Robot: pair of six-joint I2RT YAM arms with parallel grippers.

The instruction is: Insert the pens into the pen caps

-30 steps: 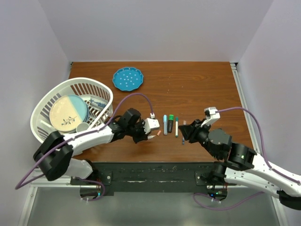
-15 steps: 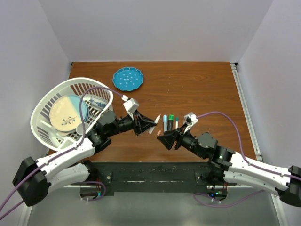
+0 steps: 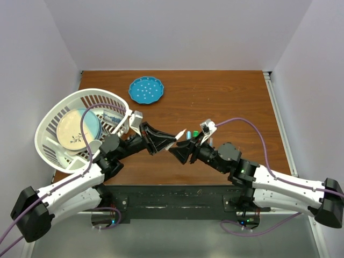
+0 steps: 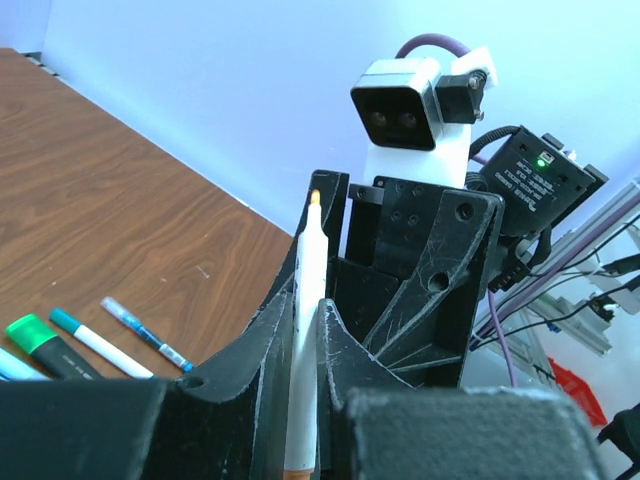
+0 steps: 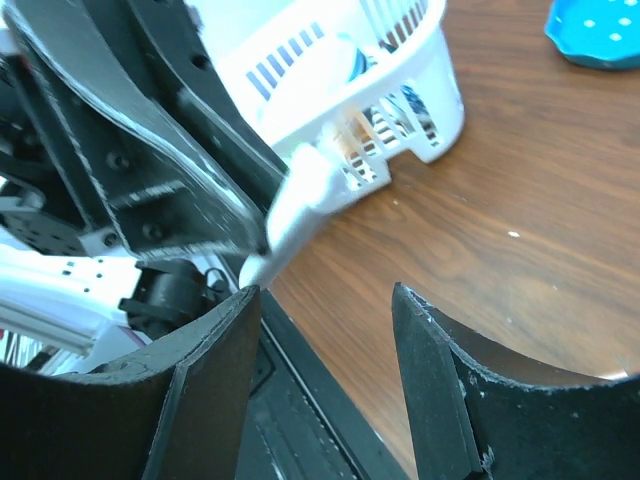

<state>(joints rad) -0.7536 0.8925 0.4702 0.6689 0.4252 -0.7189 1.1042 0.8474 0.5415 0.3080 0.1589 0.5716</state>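
Pen point(image 4: 308, 260) in left hand point(image 4: 306, 345) faces right hand point(image 5: 325, 292), seemingly over loose pens point(image 4: 100, 345).

We see a brown wood-grain bench point(image 3: 231, 97), a blue plate point(image 3: 145, 90) dotted white, and a white basket point(image 3: 51, 115) holding a cream and pale-blue dish point(image 3: 75, 131) with a dark sprig. The left claw point(image 3: 173, 137) and right claw point(image 5: 322, 295) are black, and the cables point(image 3: 244, 120) purple. The white pen point(image 4: 306, 300) has an orange tip. Beside it we see a green-capped pen point(image 4: 40, 340), a teal-capped pen point(image 4: 100, 345) and a light blue pen point(image 4: 148, 335).
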